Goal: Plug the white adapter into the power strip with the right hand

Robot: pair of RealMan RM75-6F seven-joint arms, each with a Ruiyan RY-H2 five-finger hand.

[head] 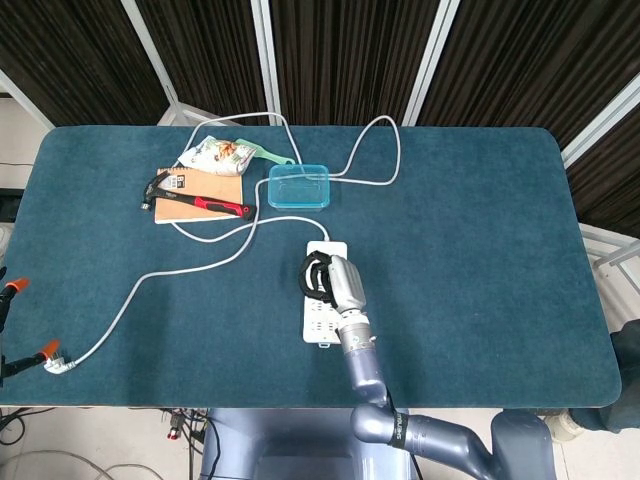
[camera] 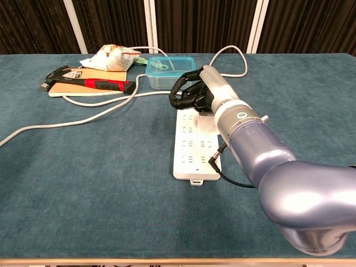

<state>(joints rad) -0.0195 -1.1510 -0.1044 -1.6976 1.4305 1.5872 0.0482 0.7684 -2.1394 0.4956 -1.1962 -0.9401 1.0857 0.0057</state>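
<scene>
The white power strip (head: 318, 325) (camera: 194, 153) lies lengthwise at the table's middle, and its cable runs off to the back. My right hand (head: 325, 278) (camera: 194, 94) sits over the strip's far half with its dark fingers curled in. A white adapter (camera: 207, 123) shows under the palm on the strip's right side, pressed from above. I cannot tell how deep it sits in the sockets. In the head view the hand hides the adapter. My left hand shows only at the head view's left edge.
A blue lidded container (head: 299, 186) (camera: 168, 71) stands just beyond the strip. Further left, a red-handled hammer (head: 200, 203) (camera: 83, 82) lies on a wooden board beside a snack bag (head: 215, 155). A white cable (head: 180, 268) loops across the left side of the table.
</scene>
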